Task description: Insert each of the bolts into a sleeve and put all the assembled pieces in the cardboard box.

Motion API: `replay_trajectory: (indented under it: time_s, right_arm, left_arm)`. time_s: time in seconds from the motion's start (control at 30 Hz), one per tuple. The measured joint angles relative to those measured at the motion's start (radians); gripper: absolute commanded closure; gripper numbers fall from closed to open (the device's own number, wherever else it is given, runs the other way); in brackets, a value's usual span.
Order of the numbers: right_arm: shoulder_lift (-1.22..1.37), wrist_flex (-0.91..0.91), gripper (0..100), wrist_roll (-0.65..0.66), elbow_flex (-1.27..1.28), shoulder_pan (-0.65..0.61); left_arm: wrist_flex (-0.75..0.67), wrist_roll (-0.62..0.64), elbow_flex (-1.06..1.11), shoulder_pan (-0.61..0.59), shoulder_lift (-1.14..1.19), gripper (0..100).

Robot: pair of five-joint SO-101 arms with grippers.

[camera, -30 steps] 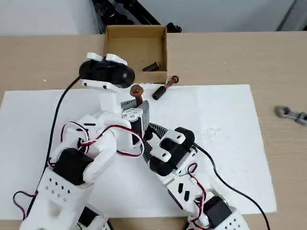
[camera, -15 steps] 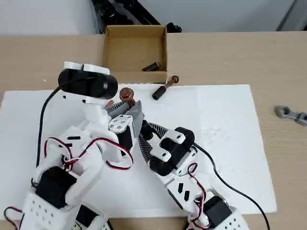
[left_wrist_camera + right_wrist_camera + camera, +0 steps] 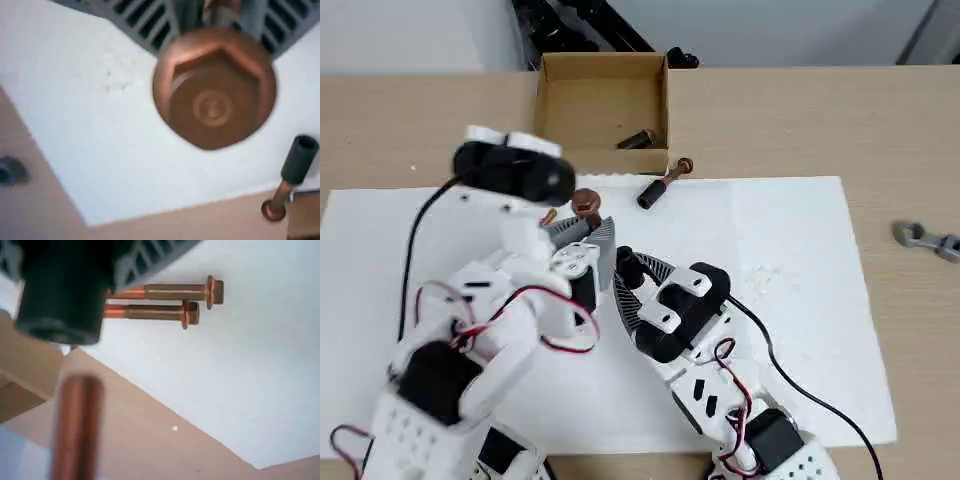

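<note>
My left gripper [image 3: 586, 218] is shut on a copper bolt [image 3: 585, 202], whose hex head [image 3: 215, 107] faces the left wrist camera. Close beside it, my right gripper [image 3: 626, 268] is shut on a black sleeve [image 3: 62, 287]. In the right wrist view the held bolt's shaft [image 3: 75, 427] stands just past the sleeve's mouth, apart from it. Two loose copper bolts [image 3: 162, 290] lie side by side on the white sheet [image 3: 240, 365]. One assembled piece [image 3: 662, 185] lies on the sheet in front of the cardboard box [image 3: 552, 95]. Another assembled piece [image 3: 638, 139] lies inside the box.
A metal wrench [image 3: 925, 237] lies on the bare wooden table at the far right. The white sheet [image 3: 790, 260] covers the middle of the table. Dark equipment [image 3: 570, 25] stands behind the box. Both arms crowd the sheet's near half.
The left arm swung left with the bolt, then came slightly back. The right gripper with the sleeve barely moved.
</note>
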Motion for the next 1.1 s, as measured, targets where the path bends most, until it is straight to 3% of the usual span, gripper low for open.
replay_trajectory:
  time_s: [0.5,0.83,1.1]
  right_arm:
    - [0.0,0.0,99.7,0.0,0.0,0.003]
    - [0.0,0.0,99.7,0.0,0.0,0.005]
    - [0.0,0.0,99.7,0.0,0.0,0.002]
  left_arm:
    - [0.0,0.021,0.0,0.057,0.051,99]
    - [0.0,0.032,0.0,0.028,0.055,99]
    - [0.04,-0.012,0.0,0.017,0.057,86]
